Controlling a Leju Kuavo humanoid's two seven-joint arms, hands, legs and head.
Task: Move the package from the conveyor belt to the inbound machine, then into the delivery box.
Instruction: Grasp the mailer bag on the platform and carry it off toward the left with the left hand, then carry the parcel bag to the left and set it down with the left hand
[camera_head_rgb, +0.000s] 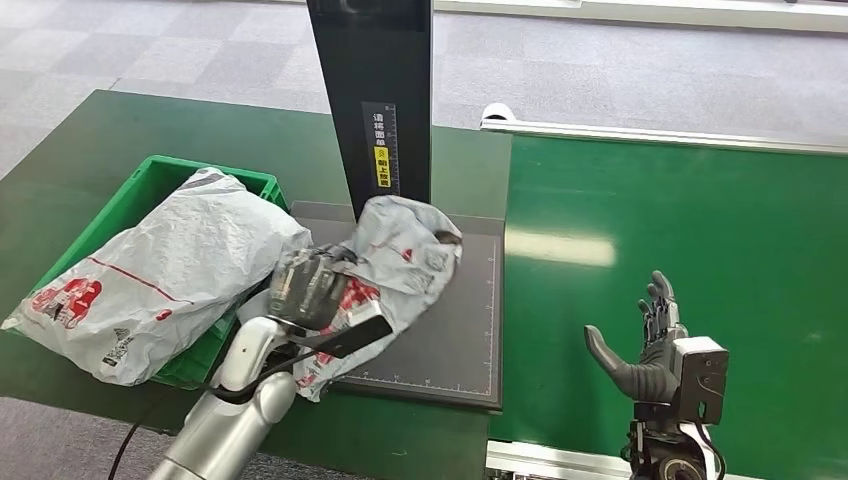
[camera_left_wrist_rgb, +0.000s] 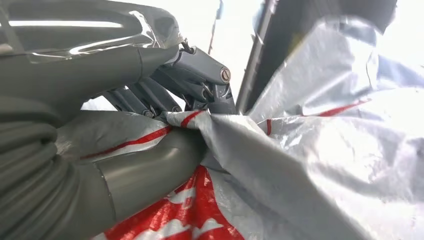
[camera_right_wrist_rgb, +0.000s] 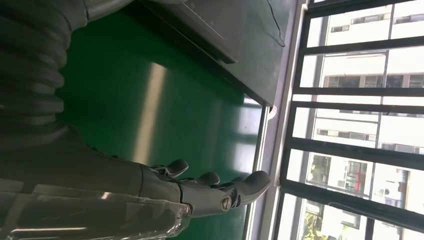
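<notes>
A crumpled grey plastic package (camera_head_rgb: 410, 255) with red print is held above the dark scale plate (camera_head_rgb: 455, 340) of the inbound machine, at the foot of its black post (camera_head_rgb: 372, 95). My left hand (camera_head_rgb: 308, 288) grips the package's near end; close up, thumb and fingers (camera_left_wrist_rgb: 200, 82) pinch a fold of the package (camera_left_wrist_rgb: 320, 165). A second, larger grey package (camera_head_rgb: 160, 275) lies across the green delivery box (camera_head_rgb: 150, 180) to the left. My right hand (camera_head_rgb: 645, 350) hovers open over the green conveyor belt (camera_head_rgb: 700, 240), holding nothing; its fingers (camera_right_wrist_rgb: 220, 187) are spread.
The green belt's metal rail (camera_head_rgb: 660, 135) runs along the far side, and another rail (camera_head_rgb: 560, 462) lies at the near edge. Grey carpet floor (camera_head_rgb: 200, 40) lies beyond the dark green table (camera_head_rgb: 100, 130). Windows (camera_right_wrist_rgb: 355, 120) show past the belt's edge.
</notes>
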